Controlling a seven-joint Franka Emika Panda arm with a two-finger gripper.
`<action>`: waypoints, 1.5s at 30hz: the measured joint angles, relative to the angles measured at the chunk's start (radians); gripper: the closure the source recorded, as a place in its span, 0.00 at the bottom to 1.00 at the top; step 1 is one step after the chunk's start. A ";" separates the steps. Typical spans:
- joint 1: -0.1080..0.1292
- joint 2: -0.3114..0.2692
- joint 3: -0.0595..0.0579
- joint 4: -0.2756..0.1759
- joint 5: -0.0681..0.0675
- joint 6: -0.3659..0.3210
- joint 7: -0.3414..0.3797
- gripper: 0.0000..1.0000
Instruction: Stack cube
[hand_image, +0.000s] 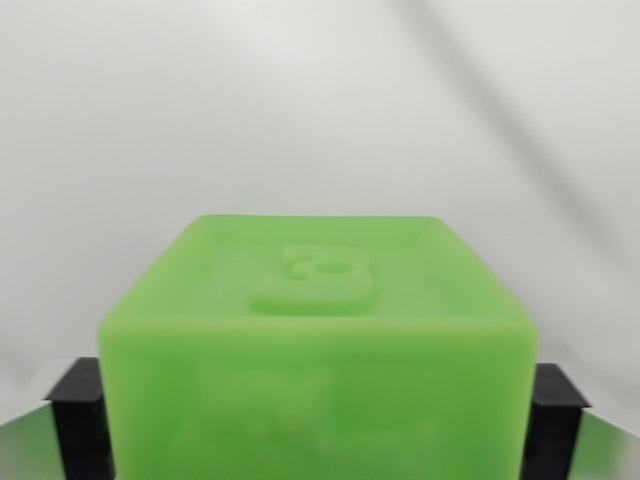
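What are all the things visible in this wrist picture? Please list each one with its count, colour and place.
cube: one, bright green, fills the lower middle of the wrist view, a raised figure on its upper face, between the two fingers.
surface: one, plain white-grey, behind and around the cube, with soft diagonal shadows; no other object shows on it.
gripper: one, at the bottom edge, largely hidden by the cube.
fingers: two, black, one at each lower side of the cube, right against its sides; the contact itself is hidden, so whether they clamp it cannot be told.
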 joint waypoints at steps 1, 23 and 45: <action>0.000 0.000 0.000 0.000 0.000 0.000 0.000 1.00; 0.000 0.000 0.000 0.000 0.000 0.000 0.000 1.00; 0.010 -0.047 -0.011 -0.013 0.000 -0.030 0.001 1.00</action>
